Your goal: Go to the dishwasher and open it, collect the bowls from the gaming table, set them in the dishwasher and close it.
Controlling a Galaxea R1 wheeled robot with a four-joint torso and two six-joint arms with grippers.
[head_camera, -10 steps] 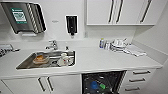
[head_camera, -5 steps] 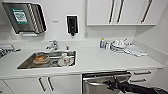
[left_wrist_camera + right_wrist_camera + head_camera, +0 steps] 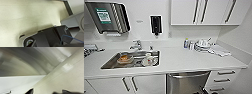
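Under counter (image 3: pixel 184 61), right of sink (image 3: pixel 131 60) and white cabinet doors (image 3: pixel 127 85): dishwasher (image 3: pixel 187 83), brushed-steel front, door appears nearly shut. Judged heavy, stiff, spring-hinged; steel smooth, likely slippery. Best hold: bar handle (image 3: pixel 189 75) along top edge, hooked mid-span for even pull. Drawers (image 3: pixel 224 80) to its right. Fingers of both grippers: cannot tell whether spread or pressed together.

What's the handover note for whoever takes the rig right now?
Left gripper: open or shut not readable.
Right gripper: same; it is close to a brushed-steel surface, likely the dishwasher front.
Dishwasher: under the counter, right of the sink. Its door stood open a second ago and is now swung up, shut or nearly.
Done: door opened, closing almost finished.
Left: confirm the bowls are inside and the door is fully shut.
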